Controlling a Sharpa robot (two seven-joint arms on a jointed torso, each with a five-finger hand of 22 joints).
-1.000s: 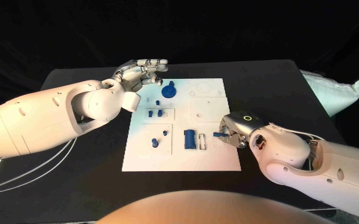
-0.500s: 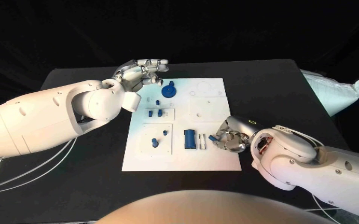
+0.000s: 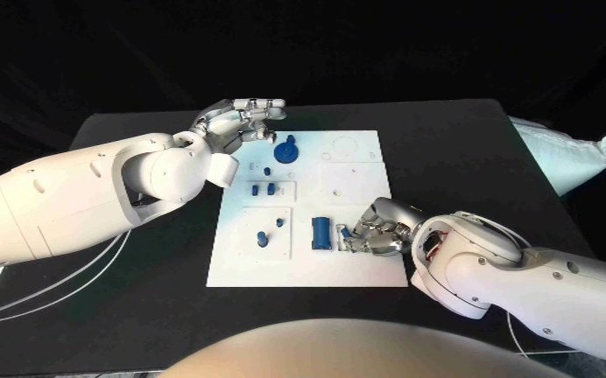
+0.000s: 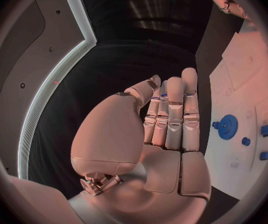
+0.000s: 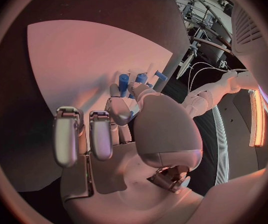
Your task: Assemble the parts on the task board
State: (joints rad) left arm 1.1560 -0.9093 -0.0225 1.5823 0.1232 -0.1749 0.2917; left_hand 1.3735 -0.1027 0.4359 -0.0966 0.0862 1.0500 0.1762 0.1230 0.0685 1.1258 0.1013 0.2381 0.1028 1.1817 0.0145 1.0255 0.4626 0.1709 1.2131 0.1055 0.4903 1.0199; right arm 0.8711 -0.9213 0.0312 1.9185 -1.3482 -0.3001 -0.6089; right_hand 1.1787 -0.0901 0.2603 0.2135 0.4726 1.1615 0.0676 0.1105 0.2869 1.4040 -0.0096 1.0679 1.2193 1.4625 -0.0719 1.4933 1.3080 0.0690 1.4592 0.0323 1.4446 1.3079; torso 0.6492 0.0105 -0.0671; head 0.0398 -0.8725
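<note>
- Head view: the task board lies mid-frame on the black desk, blue parts dotted over its left half. The gear-shaped part sits near the upper edge, the block part lower down. The right hand is low over the board's lower right, fingers curled just beside the block; whether it has hold of anything I cannot tell from here. The left hand hovers off the board's upper left corner, fingers loosely together, holding nothing.
- Left wrist view: the left hand shows fingers straight and side by side, the palm bare. The gear-shaped part sits at the right of the circle on the board.
- Right wrist view: this fills in what the head view hides. The right hand pinches a small blue part at its fingertips, other fingers curled.
- Handling, as I judge it: these parts look small, rigid and light, probably smooth plastic and apt to slip, so a fingertip pinch across the sides suits them.
</note>
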